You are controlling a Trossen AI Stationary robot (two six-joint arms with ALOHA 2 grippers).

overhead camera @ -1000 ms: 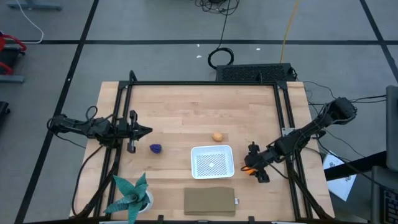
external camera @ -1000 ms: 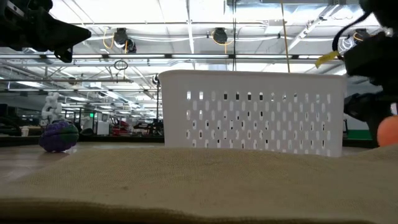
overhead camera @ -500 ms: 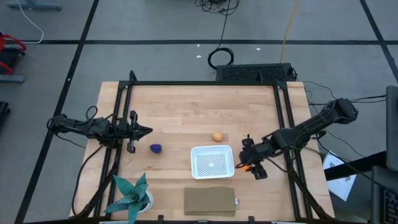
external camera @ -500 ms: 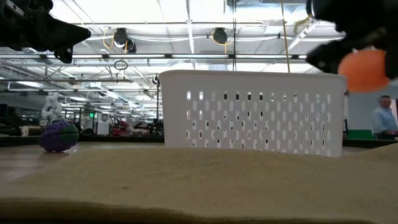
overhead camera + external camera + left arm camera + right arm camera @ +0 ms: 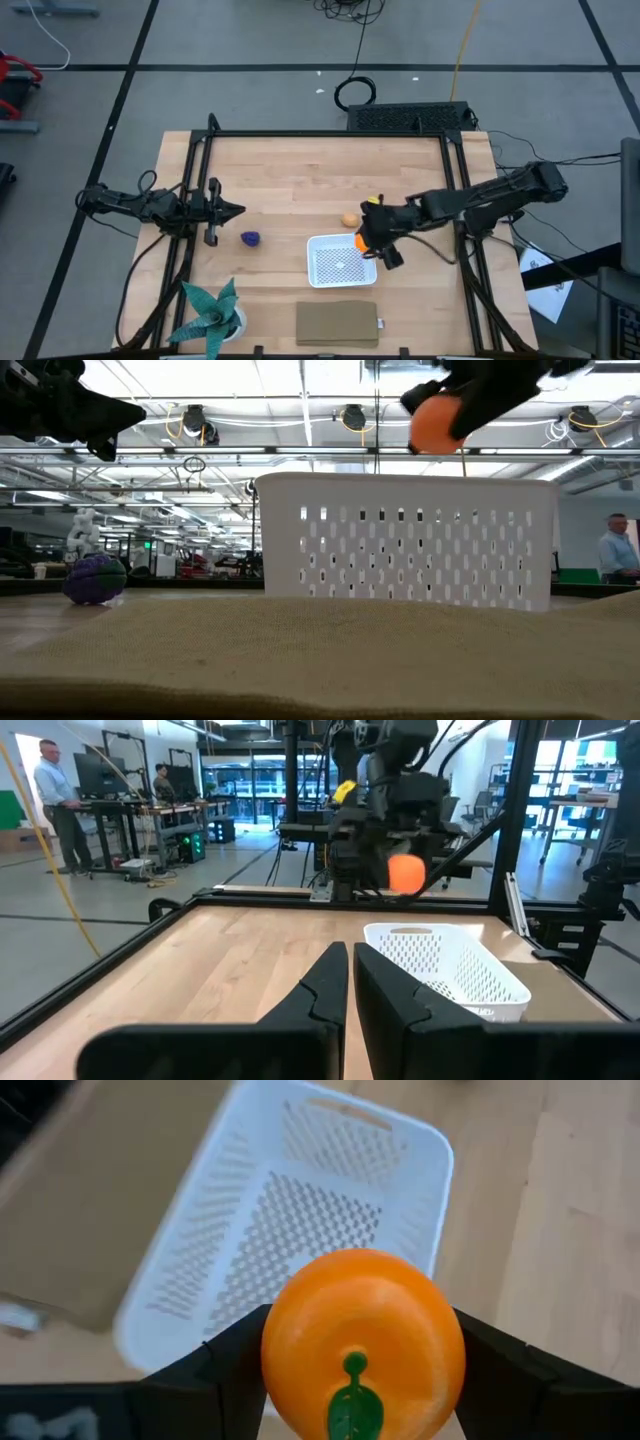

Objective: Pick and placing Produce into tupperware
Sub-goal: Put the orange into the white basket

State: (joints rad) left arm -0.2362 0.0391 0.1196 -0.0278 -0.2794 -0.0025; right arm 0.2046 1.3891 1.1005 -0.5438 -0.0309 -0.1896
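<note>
Carry step: the right gripper point(image 5: 372, 240) pinches the orange produce point(image 5: 362, 241) right at the tupperware point(image 5: 340, 259) rim, centre-right of the high view. Next comes, I'd judge, a short reach inward and a release. The low view shows the orange riding above the wall; whether it has crossed the rim is hard to say. The left gripper point(image 5: 232, 210), fingers pressed together, waits mid-left.

In the low view the tan slab point(image 5: 300, 660) fills the foreground, blurred, hiding the tupperware's point(image 5: 405, 540) base. The orange piece point(image 5: 362, 1345) covers the right gripper's fingers' inner faces in the right wrist view.
</note>
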